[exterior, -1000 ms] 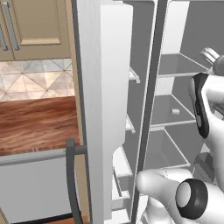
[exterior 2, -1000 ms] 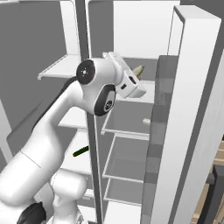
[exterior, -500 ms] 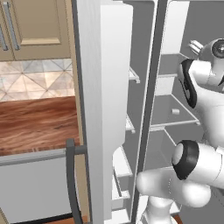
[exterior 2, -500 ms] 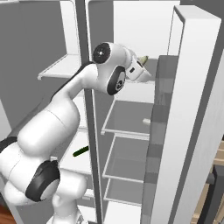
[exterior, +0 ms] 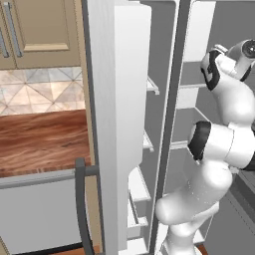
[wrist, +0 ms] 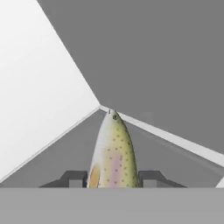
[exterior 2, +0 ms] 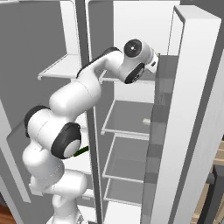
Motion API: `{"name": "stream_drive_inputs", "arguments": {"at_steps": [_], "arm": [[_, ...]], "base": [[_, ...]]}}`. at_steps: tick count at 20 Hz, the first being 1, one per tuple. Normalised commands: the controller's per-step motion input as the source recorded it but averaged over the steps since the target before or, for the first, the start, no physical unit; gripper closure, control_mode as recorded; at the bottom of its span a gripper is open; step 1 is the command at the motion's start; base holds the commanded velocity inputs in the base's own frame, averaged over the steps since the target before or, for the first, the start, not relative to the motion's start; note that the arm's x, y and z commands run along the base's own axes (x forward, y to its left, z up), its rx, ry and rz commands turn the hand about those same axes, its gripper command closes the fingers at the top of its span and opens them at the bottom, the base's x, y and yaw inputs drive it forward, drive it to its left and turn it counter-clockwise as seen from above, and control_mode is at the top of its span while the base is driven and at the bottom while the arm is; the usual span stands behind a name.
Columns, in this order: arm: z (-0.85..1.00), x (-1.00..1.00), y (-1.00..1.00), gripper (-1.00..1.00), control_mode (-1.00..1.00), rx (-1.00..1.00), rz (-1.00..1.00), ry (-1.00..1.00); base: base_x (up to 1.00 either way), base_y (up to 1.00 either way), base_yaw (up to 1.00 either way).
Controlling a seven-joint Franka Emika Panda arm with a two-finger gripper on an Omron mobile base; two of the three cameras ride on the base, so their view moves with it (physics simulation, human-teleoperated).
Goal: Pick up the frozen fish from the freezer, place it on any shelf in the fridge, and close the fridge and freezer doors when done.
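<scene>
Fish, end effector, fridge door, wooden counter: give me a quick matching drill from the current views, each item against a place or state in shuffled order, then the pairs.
Column one:
1. fish
2. end effector
3. fridge door
4. wooden counter

Column two:
A. stands open, dark bins on its inner side
B. speckled, held nose forward between the fingers
C. shut on the fish
D. brown, left of the tall white unit in the left base view

Pairs: 1-B, 2-C, 3-A, 4-D

The white arm (exterior 2: pixel 83 98) reaches into the fridge (exterior 2: pixel 131 118), its hand apparently behind the open door (exterior 2: pixel 188 109).
</scene>
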Motion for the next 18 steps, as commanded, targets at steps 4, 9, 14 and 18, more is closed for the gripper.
{"name": "stream_drive_inputs", "arguments": {"at_steps": [4, 9, 14, 18], "arm": [[-0.74, 1.0, -0.42, -1.0, -1.0, -0.02, 0.11, 0.0], [-0.61, 1.0, -0.08, -1.0, -1.0, -0.08, 0.0, 0.0], [0.0, 0.4, 0.13, -1.0, -1.0, -0.01, -0.08, 0.01], [0.52, -0.54, 0.59, -1.0, -1.0, 0.0, -0.14, 0.02]], "base": [[0.0, 0.0, 0.0], [0.0, 0.0, 0.0], [0.0, 0.0, 0.0], [0.0, 0.0, 0.0]]}}
